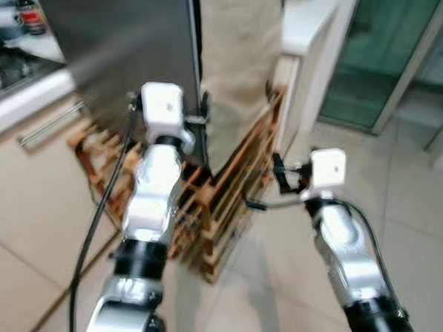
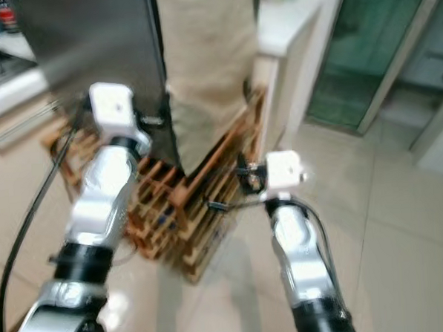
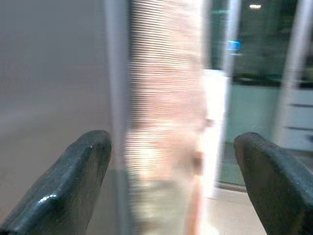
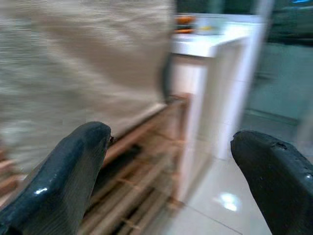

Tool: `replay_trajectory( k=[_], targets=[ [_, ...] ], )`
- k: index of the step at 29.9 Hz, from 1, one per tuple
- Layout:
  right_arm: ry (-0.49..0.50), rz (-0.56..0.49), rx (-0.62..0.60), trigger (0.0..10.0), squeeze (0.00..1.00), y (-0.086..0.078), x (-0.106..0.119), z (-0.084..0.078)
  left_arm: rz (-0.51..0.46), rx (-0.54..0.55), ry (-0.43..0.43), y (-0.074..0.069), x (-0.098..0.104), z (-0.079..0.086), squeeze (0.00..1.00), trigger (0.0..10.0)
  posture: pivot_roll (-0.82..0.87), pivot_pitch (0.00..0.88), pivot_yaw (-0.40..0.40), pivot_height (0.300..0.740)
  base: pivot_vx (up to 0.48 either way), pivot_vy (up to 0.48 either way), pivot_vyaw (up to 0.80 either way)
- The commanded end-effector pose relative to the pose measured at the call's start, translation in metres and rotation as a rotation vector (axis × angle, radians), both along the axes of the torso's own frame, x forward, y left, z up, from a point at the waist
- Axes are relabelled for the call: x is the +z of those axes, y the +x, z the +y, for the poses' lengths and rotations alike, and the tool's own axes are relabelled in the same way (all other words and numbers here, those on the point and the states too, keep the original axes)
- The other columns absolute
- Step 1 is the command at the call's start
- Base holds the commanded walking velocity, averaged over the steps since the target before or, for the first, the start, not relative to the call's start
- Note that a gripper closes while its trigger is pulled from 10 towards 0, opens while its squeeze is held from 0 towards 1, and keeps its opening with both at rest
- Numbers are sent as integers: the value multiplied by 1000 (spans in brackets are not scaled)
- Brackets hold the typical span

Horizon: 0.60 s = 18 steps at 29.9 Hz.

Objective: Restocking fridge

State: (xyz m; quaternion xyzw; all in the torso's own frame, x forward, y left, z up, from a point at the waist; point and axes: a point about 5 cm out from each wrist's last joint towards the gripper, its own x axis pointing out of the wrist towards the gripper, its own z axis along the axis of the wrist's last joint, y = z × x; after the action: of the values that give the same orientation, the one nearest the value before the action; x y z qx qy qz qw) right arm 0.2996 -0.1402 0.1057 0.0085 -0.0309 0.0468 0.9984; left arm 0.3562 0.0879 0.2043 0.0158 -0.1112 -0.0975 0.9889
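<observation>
**Two open tools raised before the fridge corner**

Both tools are empty, fingers spread wide. The left tool is up at the front corner of the fridge, its two black fingers apart with the fridge's grey door edge and the beige side panel seen between them; whether a finger touches the door cannot be told through the blur. The right tool hangs lower and to the right, jaws equally wide, pointing at the wooden slatted rack that stands on the floor at the foot of the fridge. It holds nothing and touches nothing.

Left of the fridge runs a pale table with a stovetop and a bottle, both cut off by the frame. Right of the beige panel stands a white table; blurred items on it show in the right wrist view, too smeared to name. Beyond that is a green glass door. All views are motion-blurred.
</observation>
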Motion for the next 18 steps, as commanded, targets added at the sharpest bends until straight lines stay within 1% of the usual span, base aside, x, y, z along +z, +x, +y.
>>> replay_trajectory(
  k=[1,3,4,8,9,13,14,15,16,18],
  targets=[
    [-4,-9,2,10000,922,1,3,2,9,-1,5,5,3,1,0,10000,-55,0,-15,740,0,0,-800],
    [2,-13,3,10000,922,2,3,3,15,-5,7,12,7,-2,0,10000,-55,0,-17,740,0,0,-800],
    [2,-13,3,10000,922,2,3,3,15,-5,7,12,7,-2,0,10000,-55,0,-17,740,0,0,-800],
    [2,-18,10,10000,918,3,4,4,22,78,2,24,13,5,0,10000,-57,0,-17,740,0,0,0],
    [1,-19,13,10000,914,3,5,5,38,117,-9,29,14,10,0,10000,-63,0,-15,740,0,0,0],
    [1,-20,14,10000,914,3,5,6,43,151,-24,33,16,15,0,10000,-66,0,-12,740,0,0,0],
    [1,-21,8,10000,914,2,5,4,34,196,-35,36,19,23,0,10000,-71,0,-8,740,0,0,0],
    [1,-21,8,10000,914,2,5,4,34,196,-35,36,19,23,0,10000,-71,0,-8,740,0,0,0],
    [0,-19,1,10000,918,0,4,2,32,213,-34,38,20,27,0,10000,-72,0,-8,740,0,0,0],
    [0,-18,0,10000,918,0,3,2,33,214,-33,38,20,28,0,10000,-72,0,-8,740,0,0,0]
  ],
)
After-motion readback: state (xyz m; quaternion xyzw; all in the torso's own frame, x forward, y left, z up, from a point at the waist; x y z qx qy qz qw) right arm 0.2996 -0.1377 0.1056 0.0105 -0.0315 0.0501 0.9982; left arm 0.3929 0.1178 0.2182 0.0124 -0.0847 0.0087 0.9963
